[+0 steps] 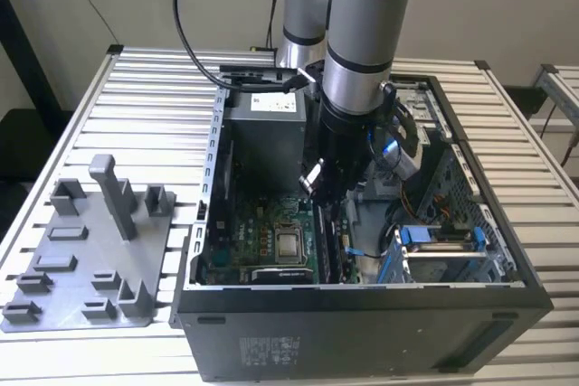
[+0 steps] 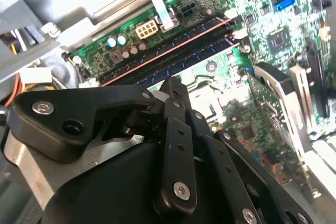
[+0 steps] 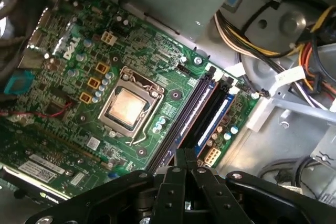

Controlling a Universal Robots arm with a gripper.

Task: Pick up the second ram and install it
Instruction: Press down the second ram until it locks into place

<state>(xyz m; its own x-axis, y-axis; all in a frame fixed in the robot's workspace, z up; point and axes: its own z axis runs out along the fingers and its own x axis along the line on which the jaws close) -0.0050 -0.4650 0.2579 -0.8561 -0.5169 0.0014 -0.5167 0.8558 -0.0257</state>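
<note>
While the arm (image 1: 362, 33) reaches down into the open computer case (image 1: 271, 341), the gripper (image 1: 318, 194) hangs low over the green motherboard (image 1: 244, 241), close to the case's middle in the exterior view. Both wrist views show the gripper's black fingers drawn tight together with nothing visible between them, their tips (image 2: 170, 83) right at the long memory slots. Two dark sticks stand side by side in those slots, and the second ram (image 2: 205, 51) is the one passing under the fingertips in the second wrist view; whether the tips actually press on it I cannot tell. In the first wrist view the gripper (image 3: 185, 153) sits at one end of the slot row, with the silver processor socket (image 3: 127, 107) just beside the slots on the motherboard (image 3: 68, 77). Inside the case in the exterior view, the grey power supply box (image 1: 262, 133) sits at 10 to 11 o'clock, the processor socket (image 1: 289, 243) at about 7 to 8 o'clock, and a bundle of coloured cables (image 1: 412, 196) with a metal drive cage (image 1: 443, 255) at 3 to 4 o'clock. At 9 o'clock from the case, a grey fixture (image 1: 81, 259) with upright posts lies on the slatted table (image 1: 154, 106).
</note>
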